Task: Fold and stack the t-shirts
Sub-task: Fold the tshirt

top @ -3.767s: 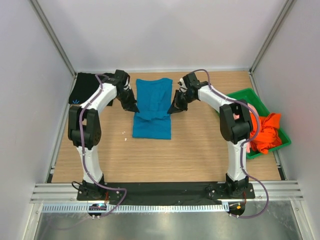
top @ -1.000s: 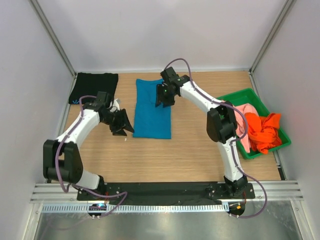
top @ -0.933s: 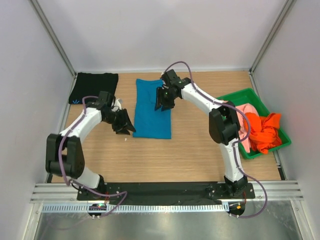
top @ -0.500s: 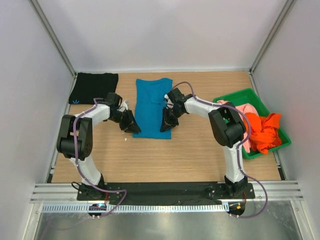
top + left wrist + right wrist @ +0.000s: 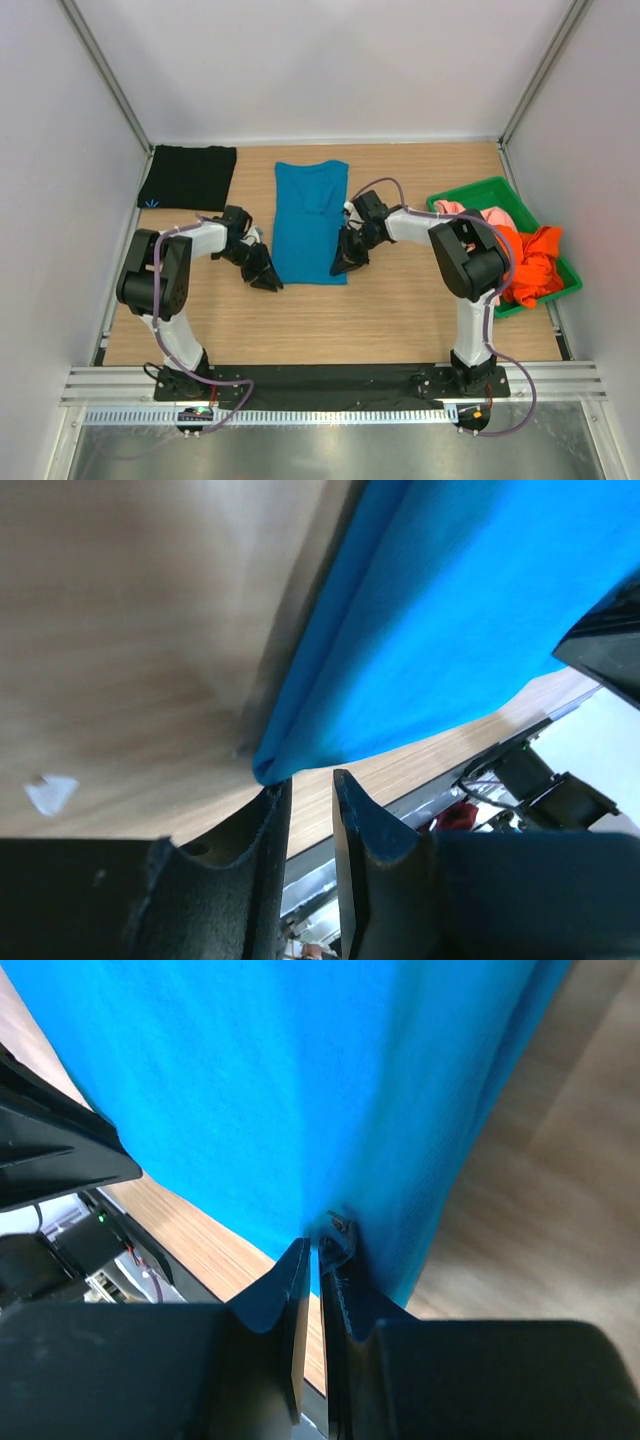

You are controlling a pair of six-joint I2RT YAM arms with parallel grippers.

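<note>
Both arms have pulled back toward the near side since a second ago, and now the left gripper is at the near left corner of the teal-blue t-shirt and the right gripper is at its near right corner.

The wooden table holds everything. The teal-blue t-shirt lies in the middle as a long folded strip. The black t-shirt lies folded in the far left corner. The green tray sits on the right, with the orange t-shirt and the pink t-shirt bunched inside.

The right jaws are pinched on blue cloth, which puckers at the tips. The left jaws are almost closed. The shirt corner meets their tips, but I cannot tell if they hold it.

A tiny white scrap lies on the wood near the left gripper.
</note>
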